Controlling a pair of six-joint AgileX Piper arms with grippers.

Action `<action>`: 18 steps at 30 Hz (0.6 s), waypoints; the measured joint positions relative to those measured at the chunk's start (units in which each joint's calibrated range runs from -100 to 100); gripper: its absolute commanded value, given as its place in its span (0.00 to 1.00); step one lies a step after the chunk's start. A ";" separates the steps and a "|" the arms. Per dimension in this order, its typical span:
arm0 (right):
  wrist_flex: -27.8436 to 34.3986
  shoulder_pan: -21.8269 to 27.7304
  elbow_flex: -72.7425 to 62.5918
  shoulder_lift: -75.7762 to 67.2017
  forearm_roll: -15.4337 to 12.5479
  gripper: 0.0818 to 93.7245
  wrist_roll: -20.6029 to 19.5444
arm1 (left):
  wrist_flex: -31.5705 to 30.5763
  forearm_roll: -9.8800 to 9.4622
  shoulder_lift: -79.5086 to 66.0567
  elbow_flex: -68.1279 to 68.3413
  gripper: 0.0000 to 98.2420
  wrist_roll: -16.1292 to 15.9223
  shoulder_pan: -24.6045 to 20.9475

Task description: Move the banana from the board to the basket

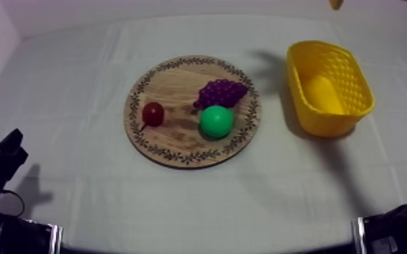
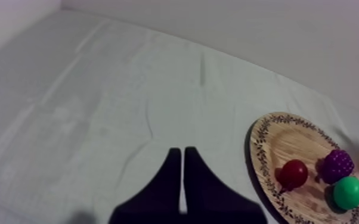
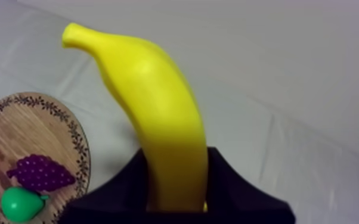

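Nearest, banana point(image 3: 152, 101) being grasped by right tool point(image 3: 176, 182); mistimed release being risked, banana falling beside yellow basket point(image 1: 301, 101) onto desk point(image 1: 78, 81).

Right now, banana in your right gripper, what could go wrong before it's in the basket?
The right gripper holds the banana near one end, most of it sticking out, so it may pivot or slip. Released crosswise, it could catch the yellow basket rim and land on the cloth.

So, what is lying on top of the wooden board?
A bunch of grapes, a small red fruit and a pear. The wood of the board under them is mostly visible.
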 measured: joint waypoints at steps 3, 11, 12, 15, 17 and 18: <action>-2.41 0.76 8.07 -4.78 1.16 0.22 -2.12 | 0.00 0.00 0.00 0.00 0.00 0.00 0.00; -5.05 1.17 25.50 -15.37 2.77 0.22 -8.75 | 0.00 0.00 0.00 0.00 0.00 0.00 0.00; -5.24 1.32 27.11 -16.49 2.77 0.22 -9.45 | 0.00 0.00 0.00 0.00 0.00 0.00 0.00; -5.38 1.69 30.54 -18.52 2.77 0.21 -11.27 | 0.00 0.00 0.00 0.00 0.00 0.00 0.00; -5.38 1.99 31.82 -18.27 2.77 0.21 -12.20 | 0.00 0.00 0.00 0.00 0.00 0.00 0.00; -5.46 2.14 32.22 -17.52 2.93 0.21 -12.59 | 0.00 0.00 0.00 0.00 0.00 0.00 0.00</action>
